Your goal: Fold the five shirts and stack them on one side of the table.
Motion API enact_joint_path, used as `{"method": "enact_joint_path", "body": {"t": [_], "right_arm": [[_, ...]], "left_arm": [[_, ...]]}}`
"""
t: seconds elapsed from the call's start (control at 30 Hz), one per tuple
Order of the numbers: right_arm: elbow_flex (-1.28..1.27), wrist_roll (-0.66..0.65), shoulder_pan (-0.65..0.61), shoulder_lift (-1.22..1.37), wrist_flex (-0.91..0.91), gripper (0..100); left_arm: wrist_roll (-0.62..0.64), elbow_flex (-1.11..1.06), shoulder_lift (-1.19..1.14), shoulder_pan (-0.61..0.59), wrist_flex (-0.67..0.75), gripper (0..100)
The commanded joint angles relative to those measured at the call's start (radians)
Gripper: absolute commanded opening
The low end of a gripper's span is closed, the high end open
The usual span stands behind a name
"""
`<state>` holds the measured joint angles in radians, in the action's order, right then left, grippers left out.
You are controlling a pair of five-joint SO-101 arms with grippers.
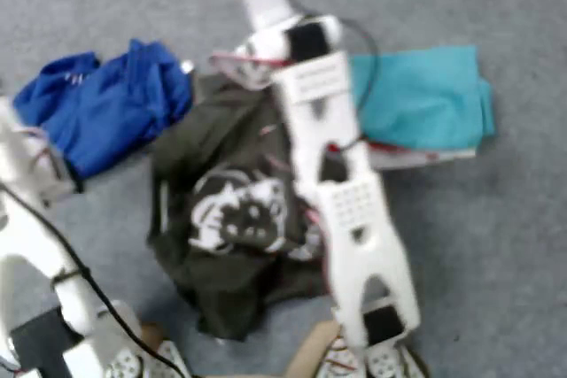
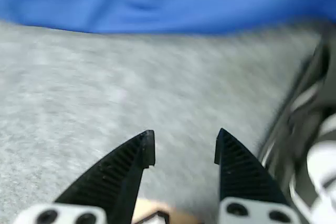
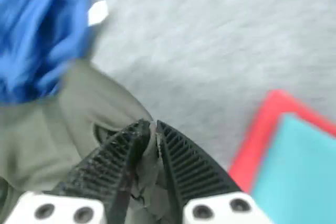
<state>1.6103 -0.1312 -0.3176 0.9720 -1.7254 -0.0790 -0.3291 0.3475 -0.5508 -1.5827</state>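
The right claw (image 3: 153, 127) is clamped on a pinch of the dark green shirt (image 1: 230, 210), its ridged black fingers nearly together with cloth bunched between them. That shirt lies rumpled and unfolded in the middle of the gray counter (image 1: 496, 245), with a white cartoon print facing up. The right arm (image 1: 354, 210) stretches from the near edge over the shirt's right side toward its far edge.

The blue shirt (image 1: 106, 104) sits crumpled to the left of the green one and touches it at the far corner (a small white tag (image 1: 187, 66) shows right where the two meet). On the other side, the teal shirt (image 1: 421, 99) lies folded flat. A red edge (image 3: 257, 135) and a thin white layer (image 1: 416, 162) peek out beneath it, forming a stack toward the counter's right side.

The left claw (image 2: 184, 148) hangs just over bare counter with its fingers apart and nothing between them. The blue shirt lies just beyond its tips. The left arm (image 1: 40, 245) stands at the counter's left edge.
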Motion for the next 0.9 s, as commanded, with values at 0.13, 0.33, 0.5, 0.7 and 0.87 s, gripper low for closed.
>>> {"method": "enact_joint_path", "body": {"t": [0.13,0.33,0.5,0.7,0.87], "right_arm": [[0.044,0.000,0.121,-0.120,0.198,1.3],[0.044,-0.035,0.164,-0.122,0.203,1.3],[0.053,-0.035,0.201,-0.125,0.204,1.3],[0.056,-0.035,0.207,-0.127,0.199,1.3],[0.053,-0.035,0.207,-0.140,0.198,1.3]], "left_arm": [[0.000,0.033,0.034,0.561,-0.092,21],[-0.006,-0.157,0.021,0.889,0.018,21],[-0.002,-0.423,-0.043,0.969,0.290,20],[-0.005,-0.456,-0.232,0.866,0.387,13],[-0.008,-0.294,-0.273,0.607,0.373,3]]}}
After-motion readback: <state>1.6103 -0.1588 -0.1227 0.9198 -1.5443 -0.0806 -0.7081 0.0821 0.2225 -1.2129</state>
